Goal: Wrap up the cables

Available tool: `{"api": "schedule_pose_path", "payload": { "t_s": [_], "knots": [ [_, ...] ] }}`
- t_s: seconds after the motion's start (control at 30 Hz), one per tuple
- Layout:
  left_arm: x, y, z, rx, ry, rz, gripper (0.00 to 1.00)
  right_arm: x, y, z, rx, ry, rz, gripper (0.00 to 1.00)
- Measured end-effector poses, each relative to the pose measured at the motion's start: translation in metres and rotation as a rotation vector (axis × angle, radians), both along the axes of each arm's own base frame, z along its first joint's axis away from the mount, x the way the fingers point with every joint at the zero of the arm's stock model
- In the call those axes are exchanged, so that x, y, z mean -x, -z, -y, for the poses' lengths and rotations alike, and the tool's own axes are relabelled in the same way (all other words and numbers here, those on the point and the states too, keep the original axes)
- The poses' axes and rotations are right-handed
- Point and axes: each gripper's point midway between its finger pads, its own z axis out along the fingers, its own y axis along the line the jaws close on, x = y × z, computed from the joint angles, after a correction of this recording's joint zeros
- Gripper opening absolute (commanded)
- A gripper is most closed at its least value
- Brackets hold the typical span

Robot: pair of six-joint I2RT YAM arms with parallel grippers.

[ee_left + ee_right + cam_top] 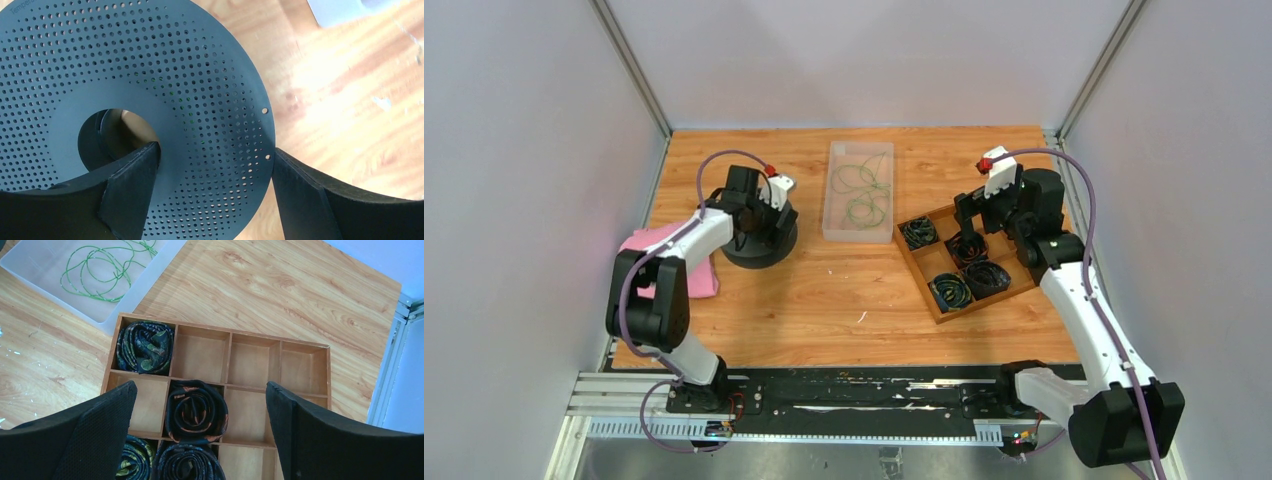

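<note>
Cables (102, 267) lie in loose green loops in a tray (45, 270); left tool (215, 150) and right tool (201, 385) gape empty

Free lane before the clear bin (858, 190), flanks blocked
In front of the bin the counter (844, 300) lies bare down to its near edge. Left of the bin stands the perforated disc (759, 252) with the left gripper (215, 150) over it, a pink cloth (702, 278) beyond. Right of the bin the wooden tray (225, 332) of rolled cloths (196, 412) fills the way, the right gripper (200, 387) above.
</note>
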Motion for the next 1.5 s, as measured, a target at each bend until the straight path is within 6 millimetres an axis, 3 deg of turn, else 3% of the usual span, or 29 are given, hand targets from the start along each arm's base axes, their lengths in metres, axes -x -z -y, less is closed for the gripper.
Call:
{"api": "schedule_pose_path", "payload": {
  "t_s": [0.3,0.47,1.03,1.17,1.3,1.4,1.5],
  "knots": [
    [0.066,0.002,0.002,-0.002,0.156,-0.008,0.79,-0.003,0.011,-0.004,-0.003,-0.016,-0.035,0.99],
    [0.089,0.001,0.014,0.014,0.274,0.003,0.78,-0.005,0.018,-0.004,0.0,-0.016,-0.056,0.99],
    [0.178,-0.008,0.099,0.142,0.8,0.021,0.78,-0.007,0.025,-0.004,0.007,-0.019,-0.073,0.99],
    [0.185,-0.003,0.116,0.134,0.861,0.021,0.8,-0.008,0.028,-0.004,0.002,-0.016,-0.087,0.96],
    [0.189,-0.003,0.129,0.134,0.886,0.03,0.9,-0.011,0.039,-0.009,0.004,-0.027,-0.124,0.94],
    [0.192,-0.004,0.132,0.144,0.879,0.024,1.0,-0.018,0.046,-0.029,0.024,-0.083,-0.159,0.9],
    [0.19,-0.01,0.133,0.153,0.865,0.043,0.98,-0.03,0.049,-0.058,0.061,-0.17,-0.174,0.88]
  ]
}}
